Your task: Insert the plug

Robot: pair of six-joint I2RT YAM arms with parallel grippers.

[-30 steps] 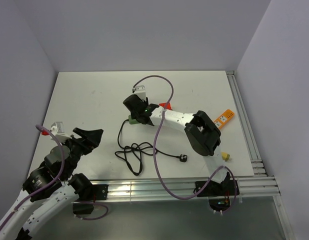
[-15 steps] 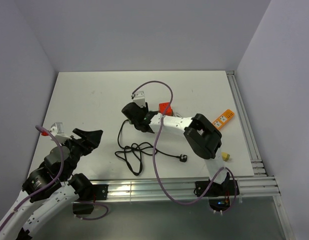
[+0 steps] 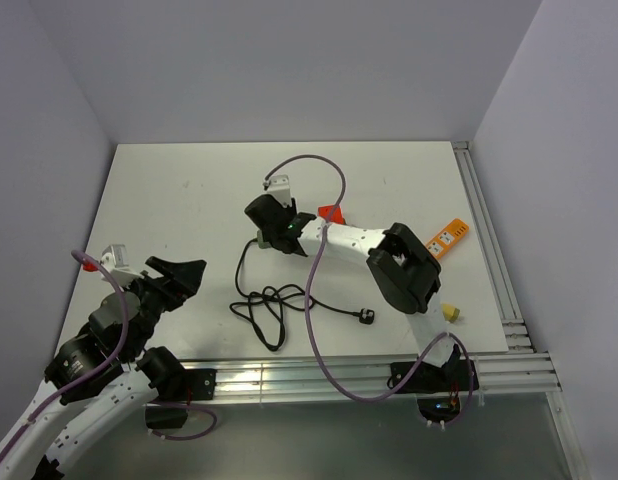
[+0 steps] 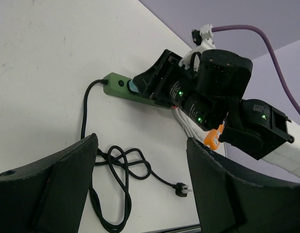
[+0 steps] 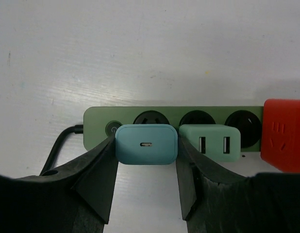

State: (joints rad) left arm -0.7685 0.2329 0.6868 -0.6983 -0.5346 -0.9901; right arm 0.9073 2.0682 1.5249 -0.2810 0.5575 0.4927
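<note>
The right gripper is shut on a teal-blue plug, a small charger block with a slot in its face. The plug sits over the first socket of the green power strip, beside the strip's round switch; its prongs are hidden. A mint USB charger and a red plug occupy the strip further right. From above, the right gripper covers most of the strip. The left wrist view shows the blue plug at the strip. My left gripper hangs open at the near left, holding nothing.
The strip's black cable lies coiled in front of it and ends in a loose black plug. An orange block and a small yellow piece lie at the right. A purple cable arcs over the right arm.
The right gripper swung slightly left and toward the front half a second ago, then came back to about where it was. The left arm has not moved.
</note>
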